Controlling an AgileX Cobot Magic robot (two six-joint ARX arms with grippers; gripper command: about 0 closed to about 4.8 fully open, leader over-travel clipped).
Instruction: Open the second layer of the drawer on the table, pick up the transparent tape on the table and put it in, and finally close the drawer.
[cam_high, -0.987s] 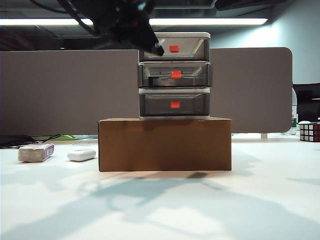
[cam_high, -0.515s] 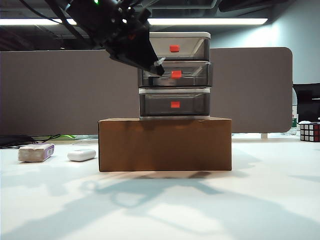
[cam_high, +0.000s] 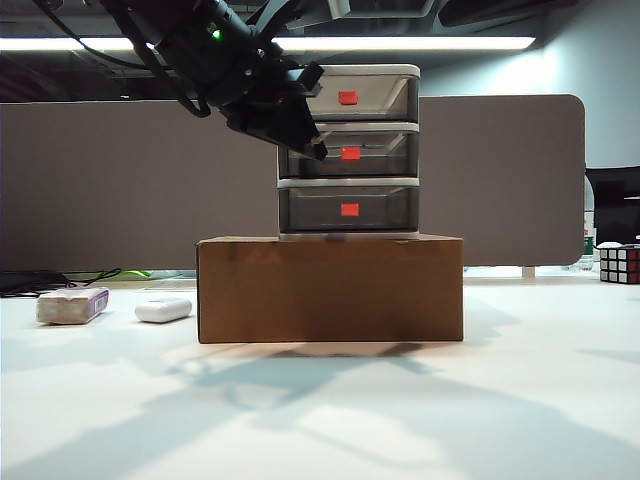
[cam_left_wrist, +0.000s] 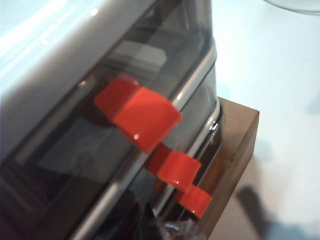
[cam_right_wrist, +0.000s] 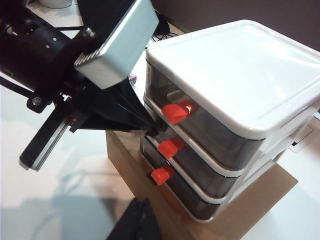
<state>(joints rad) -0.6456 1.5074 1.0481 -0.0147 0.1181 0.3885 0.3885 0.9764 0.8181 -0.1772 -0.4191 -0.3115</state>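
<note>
The drawer (cam_high: 348, 152), a grey-white cabinet with three smoky layers, stands on a cardboard box. The second layer (cam_high: 385, 152) sits level with the other two fronts, its red tab (cam_high: 351, 153) at centre. My left gripper (cam_high: 318, 150) is shut, and its tip rests against the second layer's front just left of the tab (cam_right_wrist: 171, 146). In the left wrist view the three red tabs run in a row, the second (cam_left_wrist: 172, 167) in the middle. My right gripper (cam_right_wrist: 144, 222) hovers shut above the table in front of the box. The transparent tape is hidden.
The brown cardboard box (cam_high: 330, 290) stands mid-table (cam_high: 320, 420). A white block with a purple label (cam_high: 72, 305) and a white oval case (cam_high: 163, 309) lie to its left. A Rubik's cube (cam_high: 619, 263) sits far right. A grey partition (cam_high: 130, 180) closes the back.
My left gripper came down from the top drawer's height to the second layer's front. The second layer, which stuck out a little, has slid back in line with the others.
</note>
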